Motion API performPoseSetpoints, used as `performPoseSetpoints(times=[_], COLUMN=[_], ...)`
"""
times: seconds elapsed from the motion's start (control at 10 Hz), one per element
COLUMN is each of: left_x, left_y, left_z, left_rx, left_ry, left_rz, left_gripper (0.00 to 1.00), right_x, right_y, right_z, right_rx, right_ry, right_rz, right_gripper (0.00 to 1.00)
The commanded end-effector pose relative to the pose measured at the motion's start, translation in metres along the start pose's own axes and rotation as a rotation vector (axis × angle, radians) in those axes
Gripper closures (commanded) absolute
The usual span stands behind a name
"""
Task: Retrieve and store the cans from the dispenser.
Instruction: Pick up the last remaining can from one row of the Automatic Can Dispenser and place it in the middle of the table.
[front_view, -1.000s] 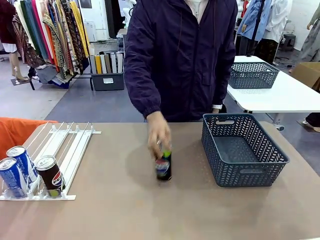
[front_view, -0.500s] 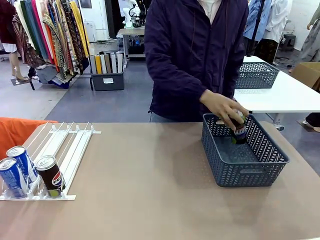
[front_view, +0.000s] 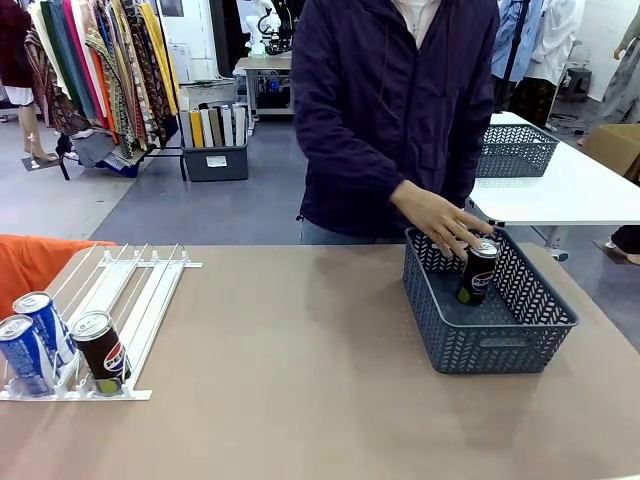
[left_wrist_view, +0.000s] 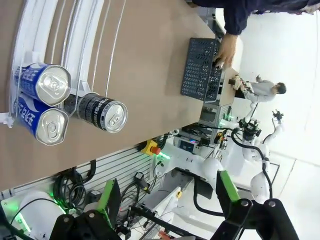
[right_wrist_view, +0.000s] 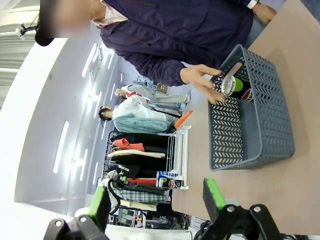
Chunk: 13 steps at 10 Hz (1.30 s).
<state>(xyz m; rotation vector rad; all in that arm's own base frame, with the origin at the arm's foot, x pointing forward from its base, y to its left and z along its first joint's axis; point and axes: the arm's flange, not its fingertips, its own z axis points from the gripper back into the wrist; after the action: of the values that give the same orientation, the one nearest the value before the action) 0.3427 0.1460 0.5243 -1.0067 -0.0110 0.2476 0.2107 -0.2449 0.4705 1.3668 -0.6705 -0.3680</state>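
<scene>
Since a second ago the black slim drink can (front_view: 478, 272) has gone from the middle of the tan tabletop (front_view: 300, 420), where the person's hand (front_view: 435, 222) gripped it, into the dark grey perforated plastic basket (front_view: 500, 345). The other cans have not shifted.

That basket sits by the right edge, toward the far right corner. The can stands in its far part, slightly tilted. The hand's spread fingers are at its silver top, though I cannot tell whether they touch it.

The white wire-rack dispenser (front_view: 130, 300) lies along the left edge. Its lanes slope down to white plastic stoppers at the near left corner.

The left claw (left_wrist_view: 167, 177) hangs well apart from that stopper end, its green-padded fingers spread wide, holding and touching nothing. The right claw (right_wrist_view: 155, 190) is likewise wide apart and empty, well apart from the basket.

Two blue cans (front_view: 45, 325) stand against the stoppers nearest the left edge, touching each other. One black Pepsi can (front_view: 100, 350) stands just beside them at the same end.
</scene>
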Motion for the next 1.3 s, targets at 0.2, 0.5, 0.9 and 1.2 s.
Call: performPoseSetpoints(times=[0.2, 0.5, 0.9, 1.2], left_x=[-0.025, -0.028, -0.032, -0.029], left_y=[-0.054, -0.07, -0.083, -0.078], left_z=[-0.088, -0.155, -0.167, -0.189], left_rx=[0.533, 0.891, 0.893, 0.959], left_ry=[-0.029, -0.022, 0.017, -0.008], left_rz=[-0.111, -0.344, -0.369, -0.409], left_gripper=[0.0, 0.0, 0.0, 0.0], right_x=[0.003, 0.003, 0.003, 0.003], right_y=[0.002, 0.002, 0.002, 0.002], right_z=[-0.002, -0.002, -0.002, -0.002], right_rx=[0.027, 0.027, 0.027, 0.027], right_ry=[-0.014, -0.014, -0.014, -0.014], right_rz=[0.023, 0.023, 0.023, 0.023], right_gripper=[0.0, 0.0, 0.0, 0.0])
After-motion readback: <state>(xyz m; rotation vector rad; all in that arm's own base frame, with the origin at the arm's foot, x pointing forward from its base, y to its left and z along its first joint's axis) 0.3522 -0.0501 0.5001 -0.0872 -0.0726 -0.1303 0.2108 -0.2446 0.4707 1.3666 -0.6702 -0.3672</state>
